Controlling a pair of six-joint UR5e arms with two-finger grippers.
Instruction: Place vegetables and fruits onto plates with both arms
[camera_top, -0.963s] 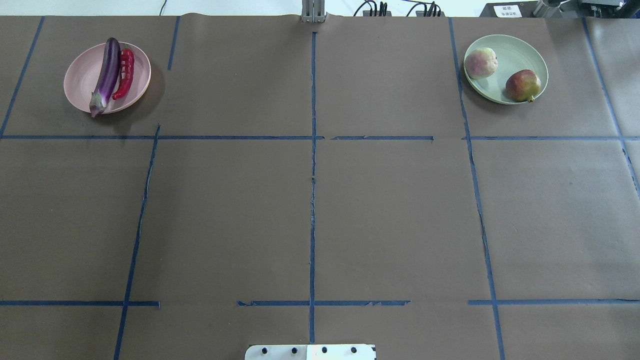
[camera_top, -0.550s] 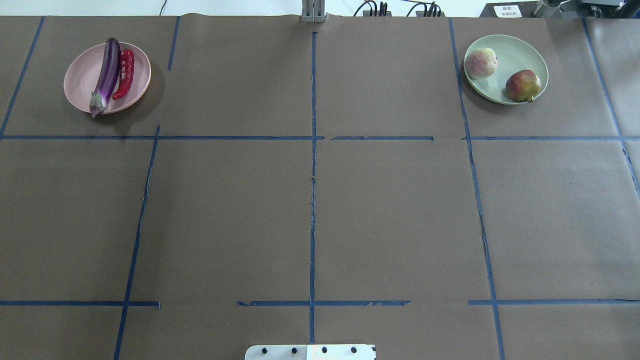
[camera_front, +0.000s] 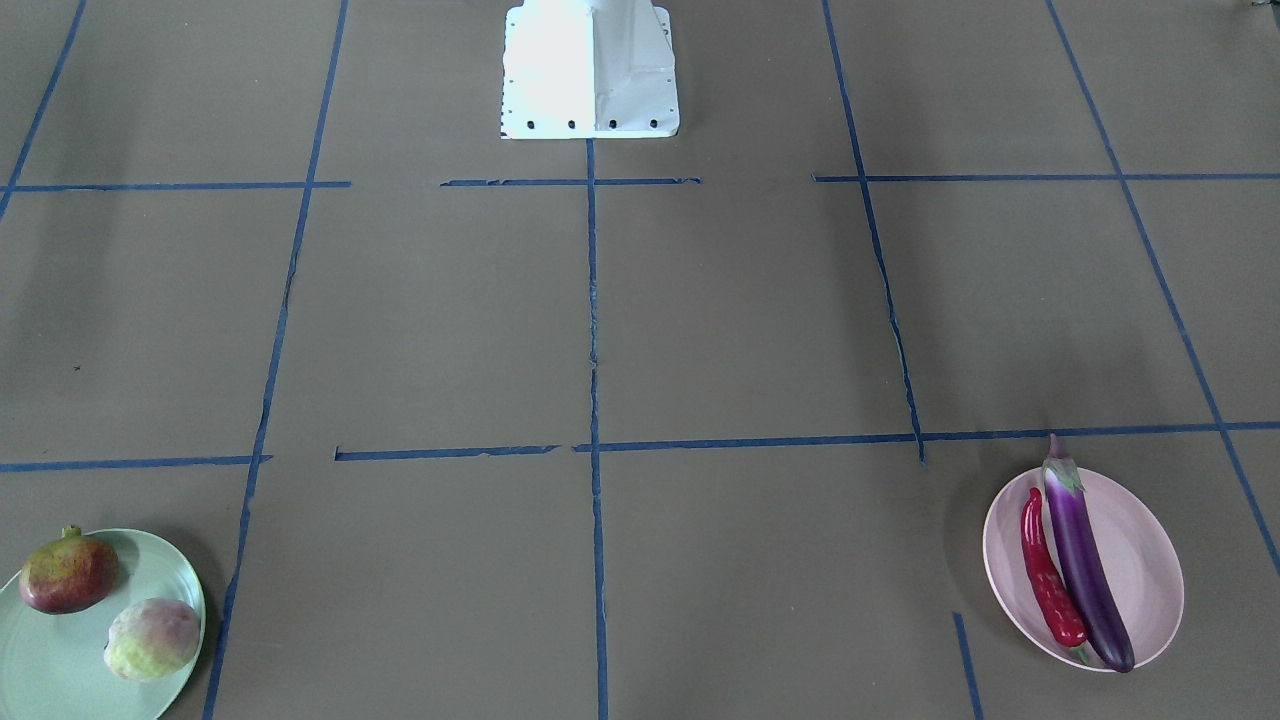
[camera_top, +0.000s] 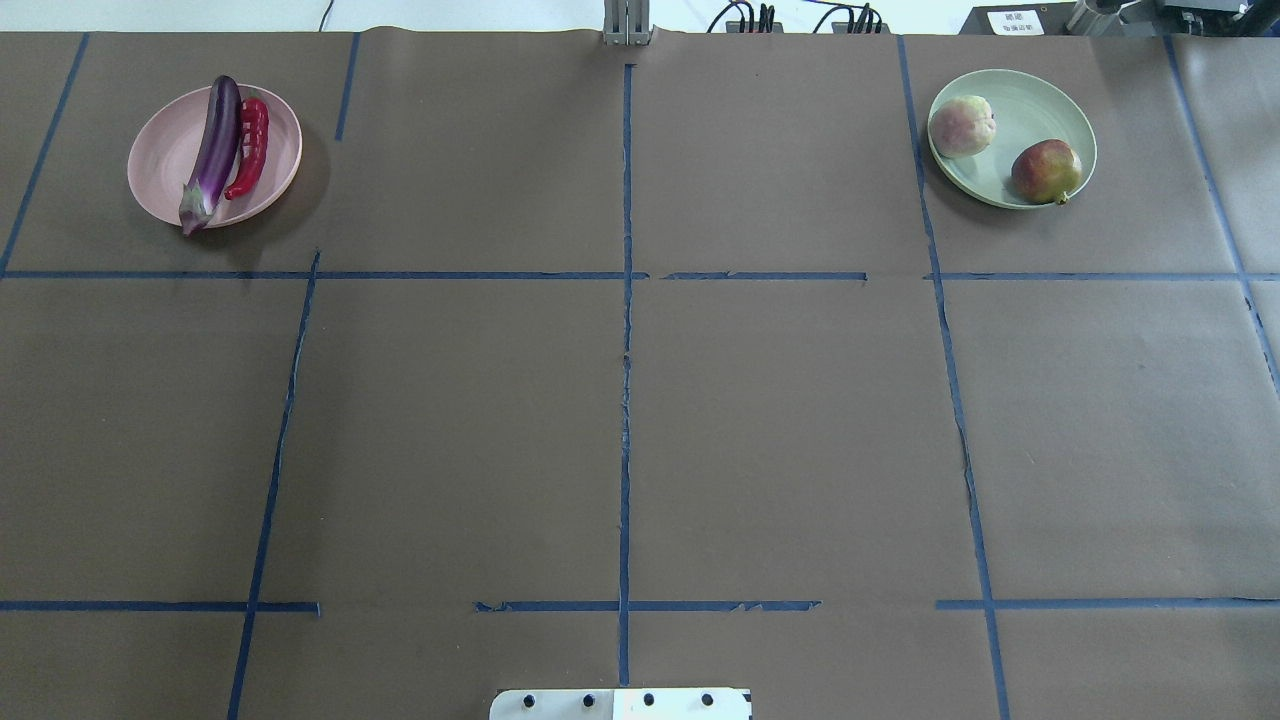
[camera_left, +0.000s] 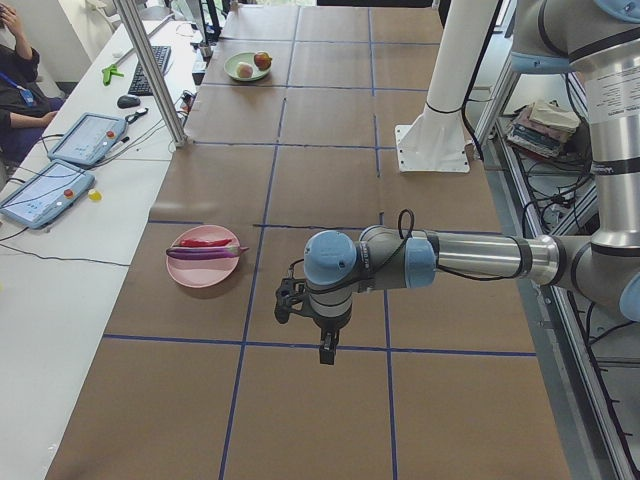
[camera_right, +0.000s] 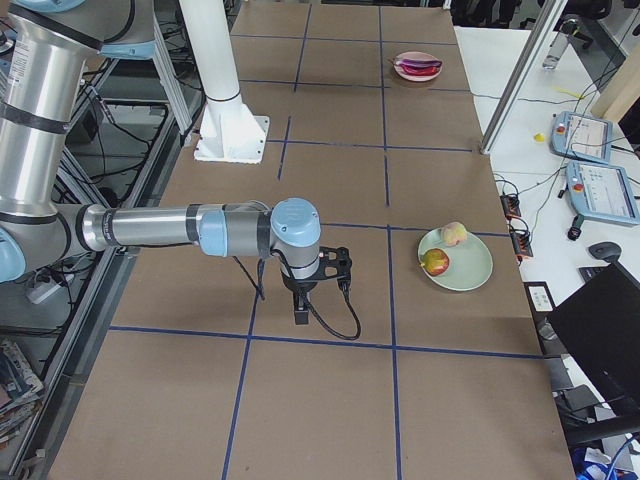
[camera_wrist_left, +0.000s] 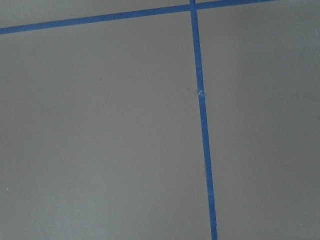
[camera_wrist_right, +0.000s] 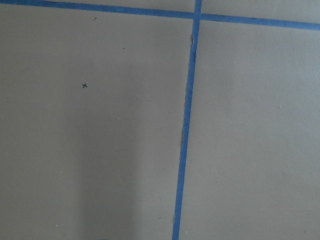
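Note:
The purple eggplant (camera_top: 215, 150) and the red chili pepper (camera_top: 250, 145) lie side by side on the pink plate (camera_top: 165, 160) at the far left. The pale green fruit (camera_top: 962, 126) and the dark red pomegranate-like fruit (camera_top: 1045, 171) sit on the mint green plate (camera_top: 1040, 110) at the far right. The left gripper (camera_left: 325, 345) shows only in the exterior left view, hanging over bare paper near the pink plate (camera_left: 200, 270). The right gripper (camera_right: 300, 310) shows only in the exterior right view, beside the mint plate (camera_right: 470, 265). I cannot tell whether either is open or shut. Both wrist views show only paper and tape.
Brown paper with blue tape lines (camera_top: 625, 350) covers the table. The white robot base (camera_front: 590, 70) stands at the near middle edge. Past the far edge are tablets (camera_left: 40, 190), a metal post (camera_left: 150, 70) and a seated operator (camera_left: 15, 80).

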